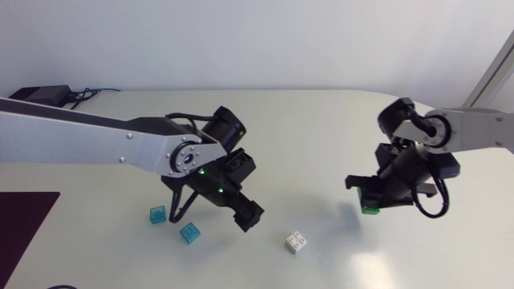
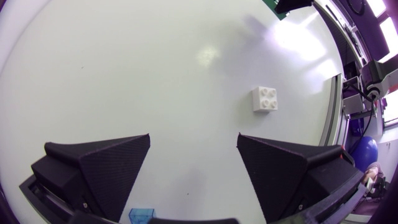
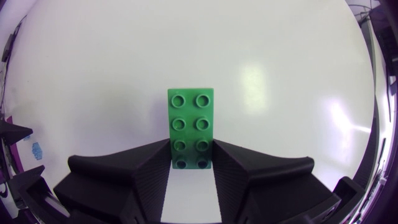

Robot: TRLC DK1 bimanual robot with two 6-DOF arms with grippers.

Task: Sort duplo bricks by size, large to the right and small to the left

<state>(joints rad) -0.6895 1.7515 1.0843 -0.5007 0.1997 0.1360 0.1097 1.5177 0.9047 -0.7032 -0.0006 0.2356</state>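
A long green brick (image 3: 191,127) with two rows of studs sits between the fingers of my right gripper (image 3: 191,163). Both fingers press its near end, so the gripper is shut on it. In the head view this gripper (image 1: 377,201) is at the right of the table, with the green brick (image 1: 370,210) at its lower tip. My left gripper (image 2: 194,158) hangs open and empty over the table's middle. A small white brick (image 2: 265,99) lies ahead of it, toward its right finger. Two small teal bricks (image 1: 157,214) (image 1: 191,233) lie by the left gripper (image 1: 210,210).
The white brick (image 1: 296,242) lies alone between the two arms, near the front edge. A dark mat (image 1: 20,229) covers the table's front left corner. A black box with cables (image 1: 40,94) sits at the back left.
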